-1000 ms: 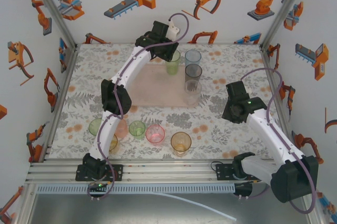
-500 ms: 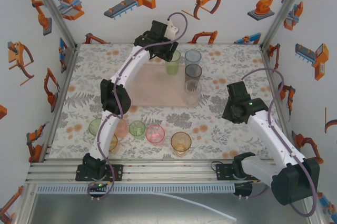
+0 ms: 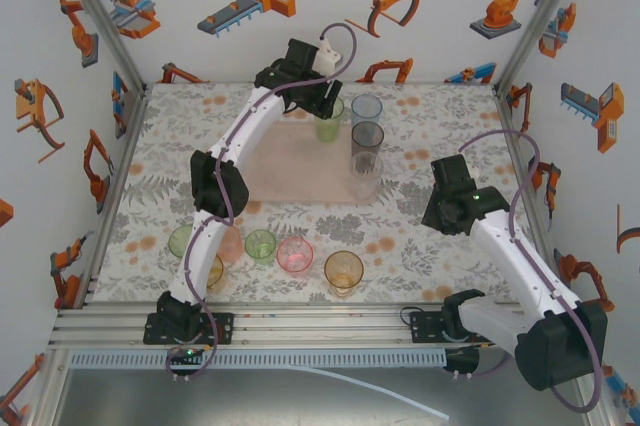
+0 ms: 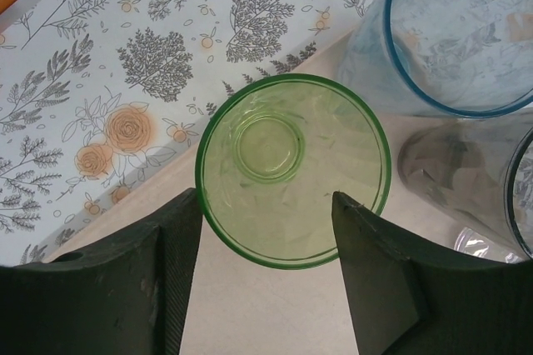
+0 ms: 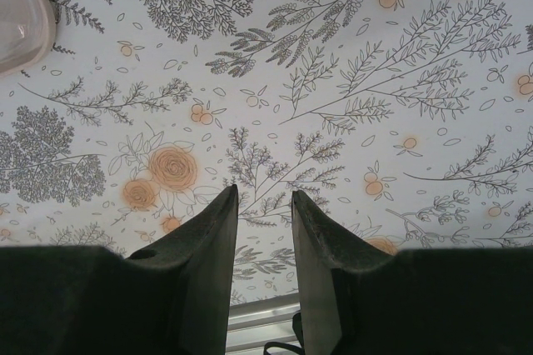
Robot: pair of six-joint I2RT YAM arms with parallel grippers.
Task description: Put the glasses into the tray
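Note:
The pale pink tray lies at the back middle of the table. On it stand a green glass, a pale blue glass, a smoky grey glass and a clear glass. My left gripper hovers over the green glass, open. Its fingertips flank the near part of the rim, and the glass rests on the tray. My right gripper hangs over bare tablecloth right of the tray, jaws slightly apart with nothing between them. Several more glasses stand near the front edge.
At the front stand a green glass, a pink one partly behind the left arm, an orange one, another green, a pink and an amber. Cage posts and walls ring the table.
The left jaws have spread a little wider around the green glass, which stays standing on the tray. The right arm has shifted very slightly.

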